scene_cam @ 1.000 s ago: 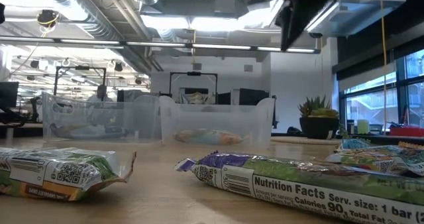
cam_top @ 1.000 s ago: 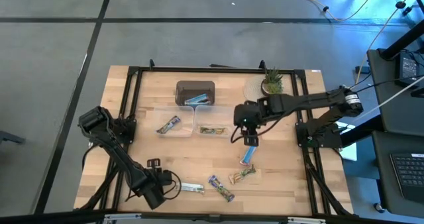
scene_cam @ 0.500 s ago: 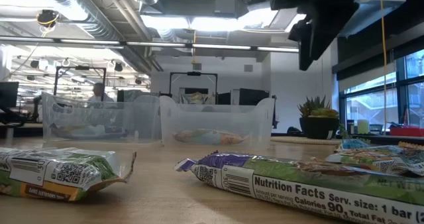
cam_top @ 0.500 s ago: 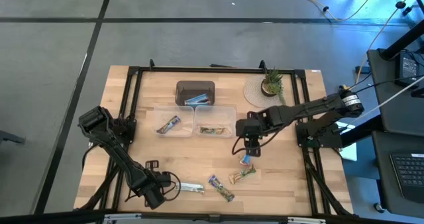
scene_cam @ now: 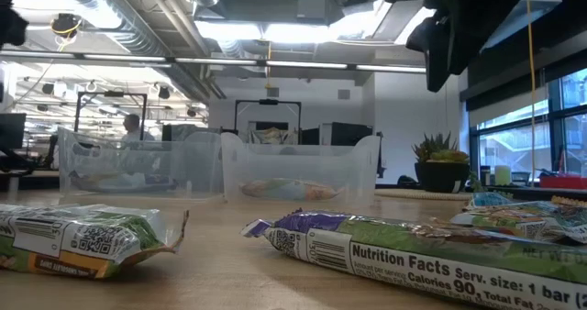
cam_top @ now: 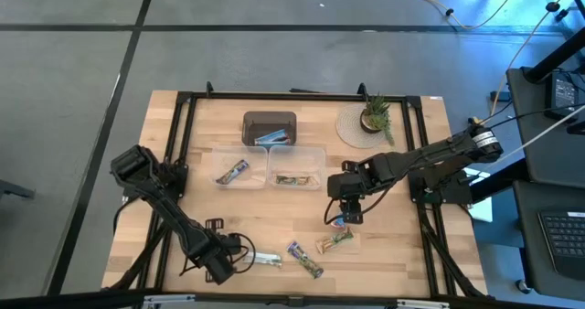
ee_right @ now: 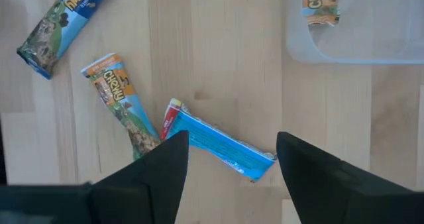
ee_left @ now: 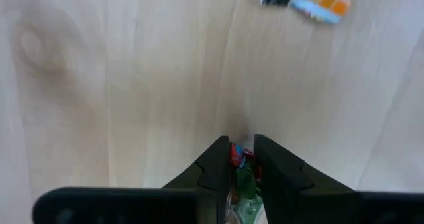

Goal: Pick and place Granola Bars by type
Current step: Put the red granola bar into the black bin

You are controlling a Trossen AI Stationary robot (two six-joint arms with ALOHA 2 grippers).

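Note:
My right gripper (cam_top: 345,214) (ee_right: 230,143) is open and hovers well above a blue-white granola bar (cam_top: 339,223) (ee_right: 218,144) lying flat on the table, one finger on each side of it. A green-tan bar (ee_right: 122,103) (cam_top: 335,240) lies beside it, their ends meeting. A dark purple bar (cam_top: 304,259) (ee_right: 63,15) (scene_cam: 404,246) lies nearer the front edge. My left gripper (cam_top: 239,257) (ee_left: 243,159) sits low at the front left, shut on a red-green bar (cam_top: 268,259) (scene_cam: 83,239). My left gripper pinches the red-green bar by its end (ee_left: 242,174) between both fingers. It comes from the table's left, pointing straight down, with the fingers along the bar. The rest of the bar (scene_cam: 83,239) lies flat on the table.
Two clear tubs (cam_top: 239,168) (cam_top: 298,166) stand mid-table, each holding a bar. A dark brown tray (cam_top: 270,129) behind them holds a blue bar. A potted plant (cam_top: 375,115) stands on a round mat at the far right. A black frame rims the table.
My right gripper has moved toward the near edge and down, away from the right tub, until it stands open over the blue-white bar. The bars have not moved.

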